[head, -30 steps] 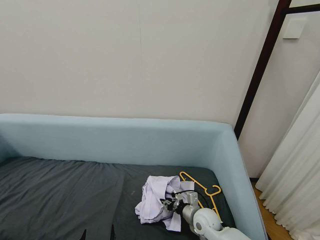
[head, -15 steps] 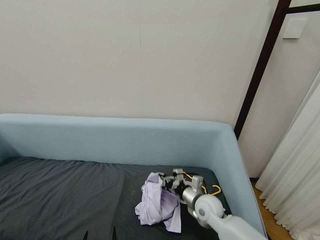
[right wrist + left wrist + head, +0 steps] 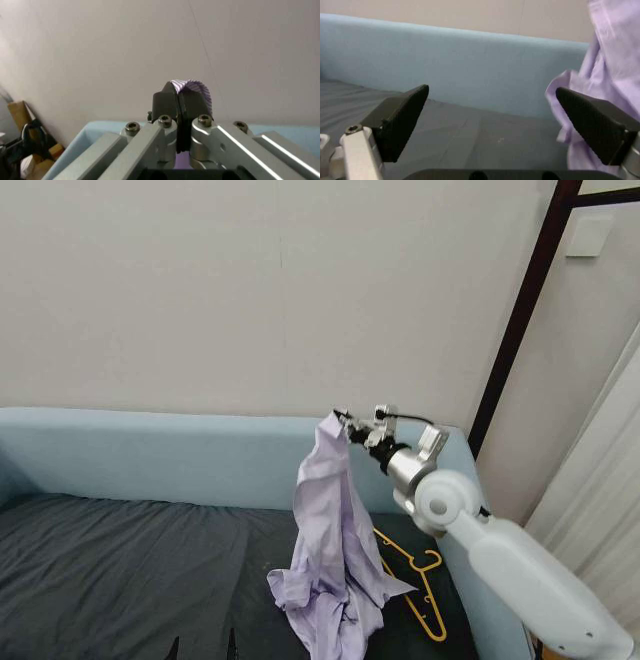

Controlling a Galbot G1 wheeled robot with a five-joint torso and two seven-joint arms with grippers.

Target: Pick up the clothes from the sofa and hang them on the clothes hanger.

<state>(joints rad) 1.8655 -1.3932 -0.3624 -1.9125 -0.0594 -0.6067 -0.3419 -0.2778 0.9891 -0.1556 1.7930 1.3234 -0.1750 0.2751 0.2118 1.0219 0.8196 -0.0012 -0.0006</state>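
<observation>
**Right hand [image 3: 345, 425] holds lilac garment [image 3: 335, 550] high over the sofa [image 3: 200, 460]**

The right hand is at the level of the top edge of the pale blue sofa back, near the sofa's right end. Its fingers are pressed together on a bunch of the lilac cloth. In the right wrist view the two dark pads [image 3: 167, 101] meet, and a pleated fold of the garment [image 3: 195, 90] pokes out above them against the pale wall [image 3: 100, 48].

From that grip the garment hangs in a long drape. Its lower folds spread out down at the dark seat [image 3: 110, 570]; whether they rest on it cannot be told.

A yellow hanger [image 3: 415, 580] lies flat on the seat just beside the garment, close to the right armrest.

The left hand [image 3: 492, 120] is low over the seat and faces the sofa back. Its black fingers [image 3: 400, 120] are spread wide apart with nothing between them. The hanging garment [image 3: 615, 56] is just beyond one of them.
</observation>
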